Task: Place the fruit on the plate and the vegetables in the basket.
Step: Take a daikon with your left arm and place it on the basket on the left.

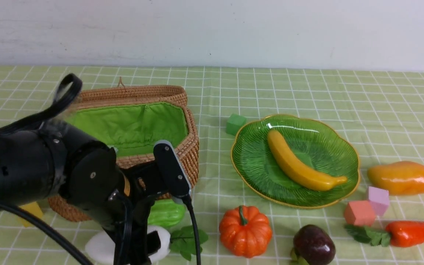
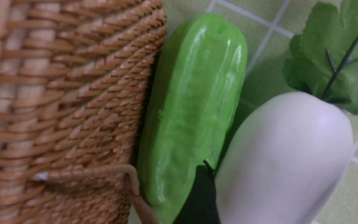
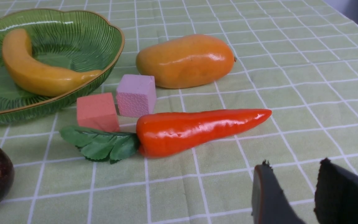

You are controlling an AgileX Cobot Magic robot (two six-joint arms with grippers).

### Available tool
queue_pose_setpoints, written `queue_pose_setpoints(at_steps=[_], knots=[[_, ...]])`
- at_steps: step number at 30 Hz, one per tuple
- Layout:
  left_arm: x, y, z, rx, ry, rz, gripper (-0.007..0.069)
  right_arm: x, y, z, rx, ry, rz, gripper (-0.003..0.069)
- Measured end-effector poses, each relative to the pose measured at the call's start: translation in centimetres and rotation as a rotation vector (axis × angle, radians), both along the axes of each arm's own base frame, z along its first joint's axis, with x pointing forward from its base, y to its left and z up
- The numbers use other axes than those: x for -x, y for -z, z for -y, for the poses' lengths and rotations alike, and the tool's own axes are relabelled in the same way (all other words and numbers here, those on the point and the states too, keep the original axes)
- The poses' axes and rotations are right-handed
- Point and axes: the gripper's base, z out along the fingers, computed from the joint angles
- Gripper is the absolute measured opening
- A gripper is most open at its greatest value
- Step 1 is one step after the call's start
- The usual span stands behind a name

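My left gripper [image 2: 287, 166] stands open astride the white radish [image 2: 284, 155], which lies on the cloth. One finger [image 2: 197, 196] touches the radish and the other stands apart from it. The green cucumber [image 2: 194, 102] lies between the radish and the wicker basket [image 1: 188, 154]. The banana [image 1: 300, 165] rests in the green plate [image 1: 252, 162]. On the cloth lie the mango [image 1: 401, 177], the dark purple fruit [image 1: 314, 244], the pumpkin [image 1: 245, 230] and the carrot [image 3: 197, 129]. My right gripper [image 3: 294, 163] hangs open and empty near the carrot's tip.
A green block [image 1: 235, 124] sits behind the plate. A pink block [image 1: 378, 198] and a salmon block [image 1: 359, 213] lie between the plate and the carrot. A yellow block [image 1: 31, 211] shows beside the basket, under my left arm. The basket's lid stands open at the back.
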Motion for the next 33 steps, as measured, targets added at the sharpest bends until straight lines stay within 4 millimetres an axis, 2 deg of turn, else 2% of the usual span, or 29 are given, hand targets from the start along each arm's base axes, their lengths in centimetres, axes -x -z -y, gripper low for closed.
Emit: queue_pose_setpoints(at_steps=[6, 9, 11, 17, 21, 24, 25, 26, 27, 28, 29, 31, 33], knots=[[-0.4, 2.1, 0.2, -0.041, -0.002, -0.072, 0.0627, 0.0, 0.0, 0.0, 0.0, 0.0, 0.0, 0.0242], [-0.3, 3.3, 0.3, -0.058, -0.017, -0.14, 0.0598, 0.0, 0.0, 0.0, 0.0, 0.0, 0.0, 0.0242], [-0.1, 3.9, 0.3, -0.071, -0.028, -0.19, 0.0552, 0.0, 0.0, 0.0, 0.0, 0.0, 0.0, 0.0242], [0.3, 3.7, 0.2, -0.077, -0.034, -0.217, 0.0536, 0.0, 0.0, 0.0, 0.0, 0.0, 0.0, 0.0242], [0.7, 2.1, 0.0, -0.061, -0.034, -0.197, 0.0536, 0.0, 0.0, 0.0, 0.0, 0.0, 0.0, 0.0242], [0.7, -2.1, -0.1, 0.008, -0.03, -0.087, 0.0536, 0.0, 0.0, 0.0, 0.0, 0.0, 0.0, 0.0242], [0.8, -2.3, -0.1, 0.011, -0.03, -0.081, 0.0536, 0.0, 0.0, 0.0, 0.0, 0.0, 0.0, 0.0242], [0.7, -5.1, -0.1, 0.056, -0.023, 0.011, 0.0536, 0.0, 0.0, 0.0, 0.0, 0.0, 0.0, 0.0242], [0.8, -5.6, -0.2, 0.059, -0.02, 0.032, 0.0536, 0.0, 0.0, 0.0, 0.0, 0.0, 0.0, 0.0242], [0.6, -8.3, -0.3, 0.103, -0.015, 0.137, 0.0536, 0.0, 0.0, 0.0, 0.0, 0.0, 0.0, 0.0242], [0.4, -10.0, -0.6, 0.132, -0.019, 0.207, 0.0536, 0.0, 0.0, 0.0, 0.0, 0.0, 0.0, 0.0242], [-0.3, -13.0, -1.3, 0.182, -0.043, 0.328, 0.0536, 0.0, 0.0, 0.0, 0.0, 0.0, 0.0, 0.0242], [-1.6, -14.9, -2.6, 0.211, -0.096, 0.426, 0.0536, 0.0, 0.0, 0.0, 0.0, 0.0, 0.0, 0.0242]])
